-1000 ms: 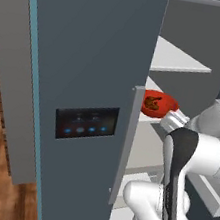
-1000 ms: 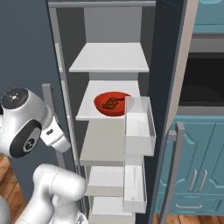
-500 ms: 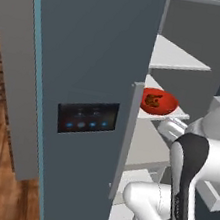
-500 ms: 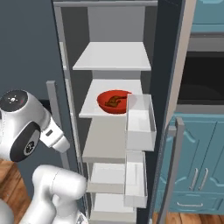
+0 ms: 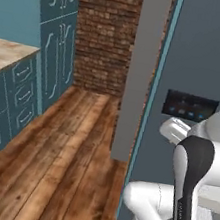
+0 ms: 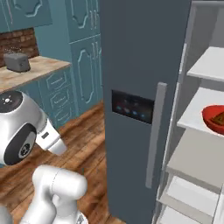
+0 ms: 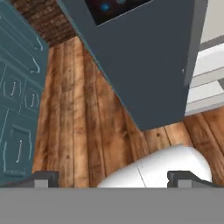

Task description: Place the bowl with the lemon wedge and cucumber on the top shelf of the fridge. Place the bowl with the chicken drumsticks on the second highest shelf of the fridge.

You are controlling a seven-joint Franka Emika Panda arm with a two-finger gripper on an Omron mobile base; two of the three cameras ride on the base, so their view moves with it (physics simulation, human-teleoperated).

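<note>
The two-finger gripper (image 7: 111, 177) is pointing down at the wooden plank floor (image 7: 83, 131), its 2 dark fingertips (image 7: 43, 178) standing wide apart and holding nothing. Ahead of it, the dark grey fridge door (image 7: 144, 65) is showing its display panel (image 7: 111, 6). The red bowl of chicken drumsticks (image 6: 214, 119) is sitting well away from the gripper, on a white fridge shelf (image 6: 199, 114).

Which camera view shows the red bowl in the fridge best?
The right base view: the red bowl sits on a white shelf at the picture's right edge, partly cut off, with dark food inside. The left base view and the hand view give the fridge door instead.
</note>
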